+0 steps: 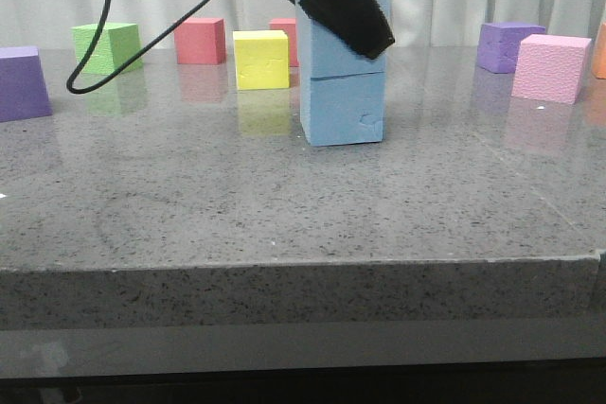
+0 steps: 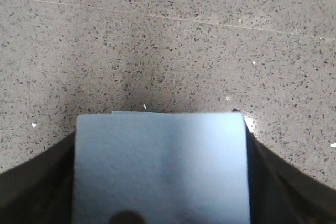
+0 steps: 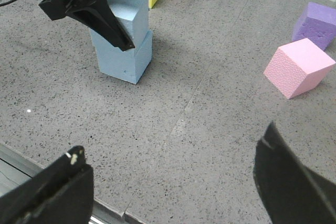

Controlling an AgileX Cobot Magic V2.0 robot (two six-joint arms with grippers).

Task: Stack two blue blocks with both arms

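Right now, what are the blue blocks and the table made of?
The top blue block and bottom blue block look like matte foam: grainy faces, one chipped dent. The table looks like polished speckled stone, since it mirrors the blocks.

Even, soft light; the glossy table (image 1: 189, 196) mirrors the cubes faintly. Front view slightly soft; a dark shadow sits mid-frame in the left wrist view.

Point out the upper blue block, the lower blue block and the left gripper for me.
upper blue block (image 3: 137, 14), right wrist view, side face.
lower blue block (image 1: 343, 111), front view, front face.
left gripper (image 1: 346, 8), front view, black finger over the upper block.
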